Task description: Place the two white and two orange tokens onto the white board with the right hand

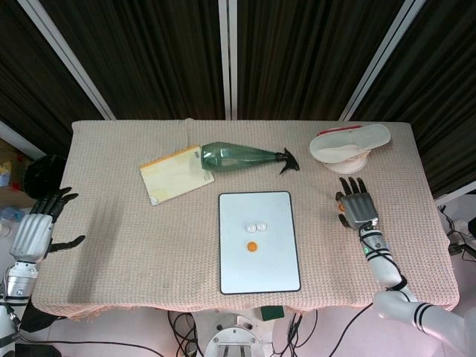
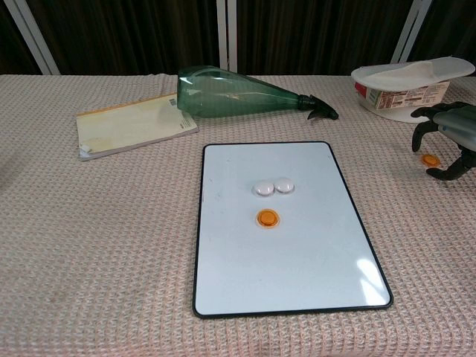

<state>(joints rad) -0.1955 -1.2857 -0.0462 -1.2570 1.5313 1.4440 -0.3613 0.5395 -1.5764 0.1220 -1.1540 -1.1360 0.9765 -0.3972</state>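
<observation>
The white board (image 1: 260,271) lies at the table's middle front. On it sit two white tokens (image 2: 273,187) side by side and one orange token (image 2: 267,218) just below them. A second orange token (image 2: 428,159) lies on the cloth far right of the board. My right hand (image 2: 452,140) hovers right over it, fingers curved down on one side and thumb on the other, holding nothing. In the head view the right hand (image 1: 357,206) partly hides that token. My left hand (image 1: 37,227) stays at the table's left edge, fingers spread and empty.
A green spray bottle (image 1: 242,158) lies on its side behind the board, overlapping a yellow notebook (image 1: 175,174). A white lidded tub (image 1: 348,145) stands just behind my right hand. The table's right edge is close beyond the hand.
</observation>
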